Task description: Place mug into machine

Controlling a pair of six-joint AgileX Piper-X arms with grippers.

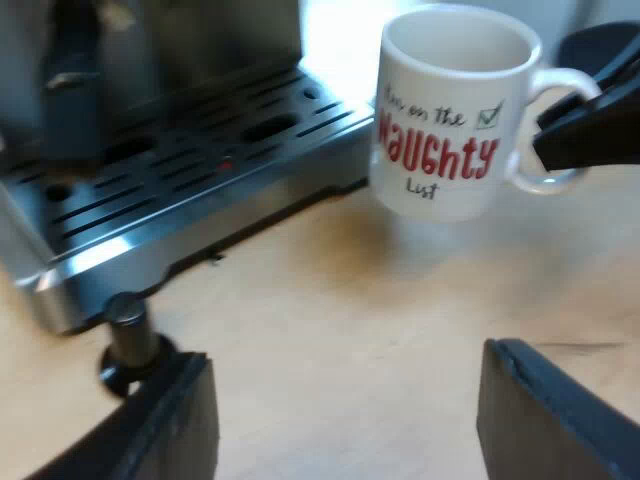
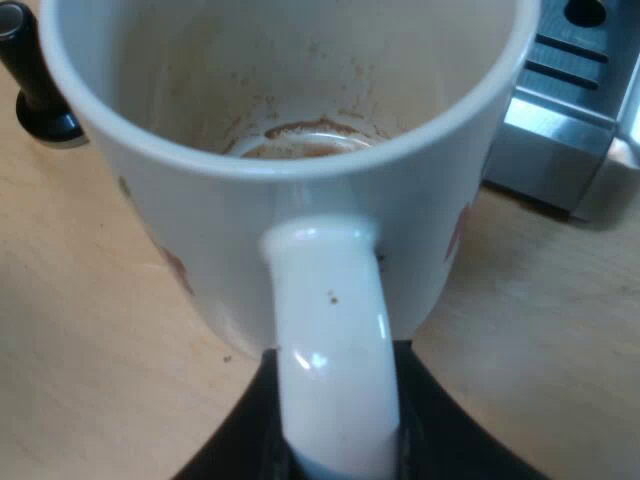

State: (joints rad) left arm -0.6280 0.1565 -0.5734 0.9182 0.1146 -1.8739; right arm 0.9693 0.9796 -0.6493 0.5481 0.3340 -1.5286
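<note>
The mug (image 1: 440, 130) is held by its handle (image 2: 330, 330), which is pinched between the two black fingers of the right hand (image 2: 335, 420). The grip sits low on the loop. This seems chosen so that the body stays upright and the mouth stays open to the machine's spouts. The mug is just beside the corner of the drip tray (image 1: 180, 160) and not yet on it. Whether its base touches the table (image 1: 340, 300) or hangs just clear cannot be told for certain, though a soft shadow is seen beneath it.

The left hand (image 1: 345, 385) is spread wide and holds nothing. It is kept low over the table, near the tamper (image 1: 128, 340), and apart from the mug, so the way to the tray appears to be left free.

The mug is of glazed white ceramic, cylindrical, with a thick rounded rim and red and black lettering on its side. A brown coffee ring and specks are seen inside at the bottom. The espresso machine (image 1: 200, 40) is of brushed metal. Its tray is flat with long dark slots and a bright bevelled edge. The tamper has a black knob on a short stem over a round base. The table is of pale, smooth wood.
</note>
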